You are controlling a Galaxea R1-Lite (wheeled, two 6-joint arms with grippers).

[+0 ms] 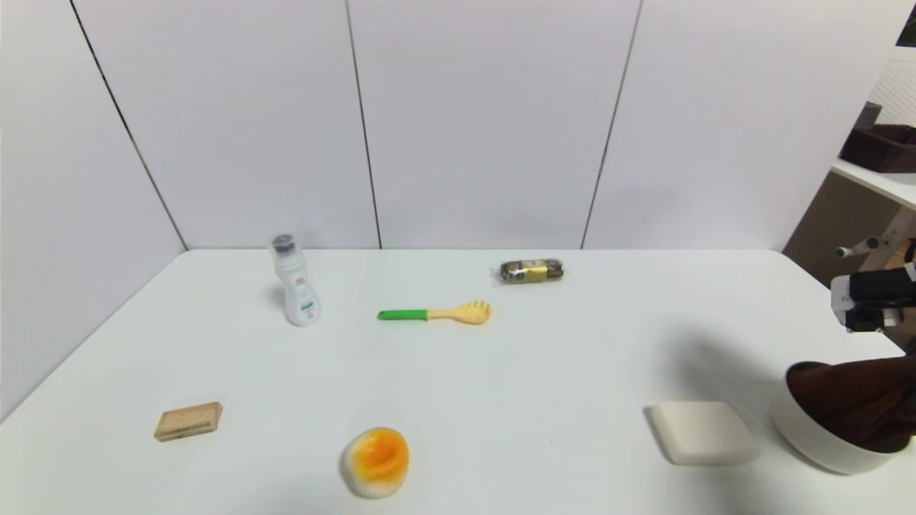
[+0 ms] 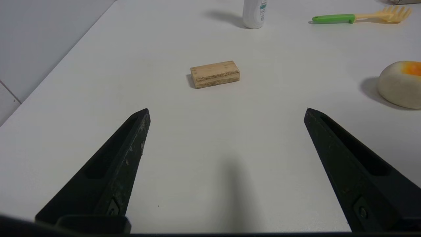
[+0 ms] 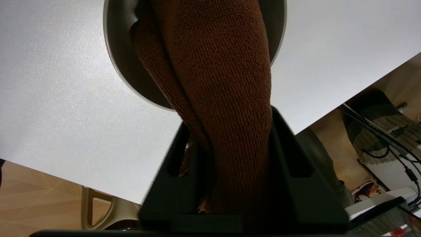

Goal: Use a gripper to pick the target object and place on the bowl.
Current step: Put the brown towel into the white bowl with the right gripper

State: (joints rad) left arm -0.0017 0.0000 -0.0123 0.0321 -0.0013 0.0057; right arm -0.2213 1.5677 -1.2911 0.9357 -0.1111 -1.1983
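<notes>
At the right edge of the worktop [image 1: 501, 372] stands the off-white bowl [image 1: 812, 436], and the dark brown towel [image 1: 855, 400] hangs down into it, its lower end already inside the rim. The right wrist view shows the right gripper [image 3: 230, 131] above the bowl [image 3: 121, 62], its two black fingers [image 3: 292, 158] pressed against either side of the towel [image 3: 217, 82], so the bundle is clamped between them while its free end drapes into the bowl's hollow. In the head view only the white-grey block and black body of the right arm [image 1: 869, 297] show at the far right, above and a little behind the bowl. The left gripper [image 2: 227, 112] is parked low over the left front part of the worktop [image 2: 210, 138], its fingers [image 2: 131, 138] spread wide apart with nothing between them. Ahead of it lies a small wooden block [image 2: 214, 73]. A white square soap-like block [image 1: 703, 431] sits just beside the bowl on its left. Farther off are a round orange-and-cream object [image 1: 376, 460], a white bottle [image 1: 294, 282], a green-handled yellow pasta spoon [image 1: 436, 313] and a small wrapped packet [image 1: 531, 271].
</notes>
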